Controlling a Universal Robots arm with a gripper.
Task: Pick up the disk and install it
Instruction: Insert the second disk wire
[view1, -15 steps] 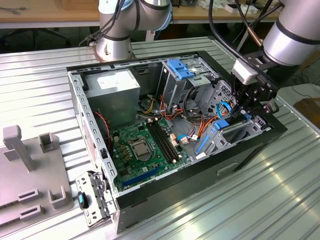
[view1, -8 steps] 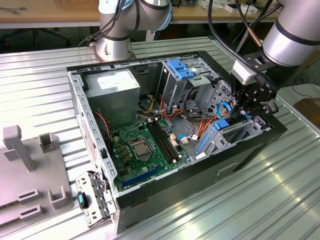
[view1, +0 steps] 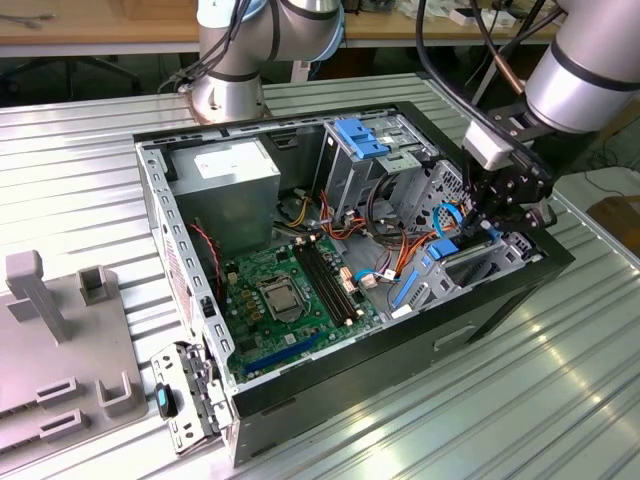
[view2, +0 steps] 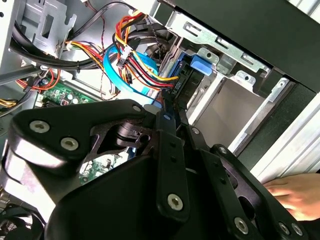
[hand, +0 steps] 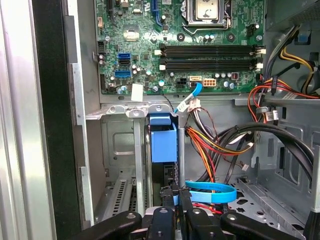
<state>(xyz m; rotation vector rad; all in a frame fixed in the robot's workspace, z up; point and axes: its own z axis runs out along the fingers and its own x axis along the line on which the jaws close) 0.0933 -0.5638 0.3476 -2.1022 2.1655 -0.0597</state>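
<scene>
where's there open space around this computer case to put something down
Bare ribbed tabletop lies in front of the open case, and more at its far left. Crowded: the grey fixture and, inside, cables where the gripper holds the disk.

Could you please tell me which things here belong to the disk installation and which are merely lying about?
Part of the job:
- disk, blue-railed, standing in its drive bay
- gripper, shut on the disk
- computer case

Just lying about:
- grey fixture beside the case
- hand outside the case
</scene>
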